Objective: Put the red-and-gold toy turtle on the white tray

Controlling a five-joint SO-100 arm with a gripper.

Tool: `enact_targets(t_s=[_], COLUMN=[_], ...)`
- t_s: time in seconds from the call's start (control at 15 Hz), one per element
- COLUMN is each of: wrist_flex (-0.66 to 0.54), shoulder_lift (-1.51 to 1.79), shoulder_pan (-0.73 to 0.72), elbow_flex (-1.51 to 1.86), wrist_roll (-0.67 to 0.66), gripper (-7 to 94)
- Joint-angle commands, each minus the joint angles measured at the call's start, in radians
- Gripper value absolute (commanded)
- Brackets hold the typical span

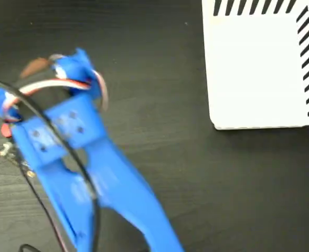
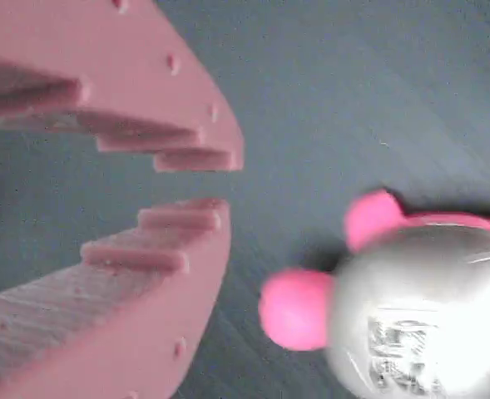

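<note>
Turtle (image 2: 411,316) lay on the dark table (image 1: 159,131) at lower right in wrist view, just right of gripper (image 2: 220,179), apart from it | gripper held nothing, jaws nearly closed, narrow gap | step: approach, grasp not begun | next likely: open wider, straddle shell | white tray (image 1: 259,68) far right in fixed view, bare.

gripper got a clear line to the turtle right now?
Probably yes. In the wrist view the turtle sits on bare table right beside the gripper, nothing between them. The fingers are only narrowly parted, so they likely must open wider.
</note>
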Motion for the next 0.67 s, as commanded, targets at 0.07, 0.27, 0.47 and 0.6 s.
enact_targets(t_s=[0.07,0.27,0.47,0.6], wrist_flex=[0.021,0.037,0.048,0.075], shoulder_lift=[-0.066,-0.158,-0.272,-0.354], shoulder_pan=[-0.026,-0.067,-0.078,-0.066], elbow_flex=[-0.098,-0.152,-0.209,-0.279], wrist_roll=[-0.034,-0.02,0.006,0.009], gripper=[0,33,48,61])
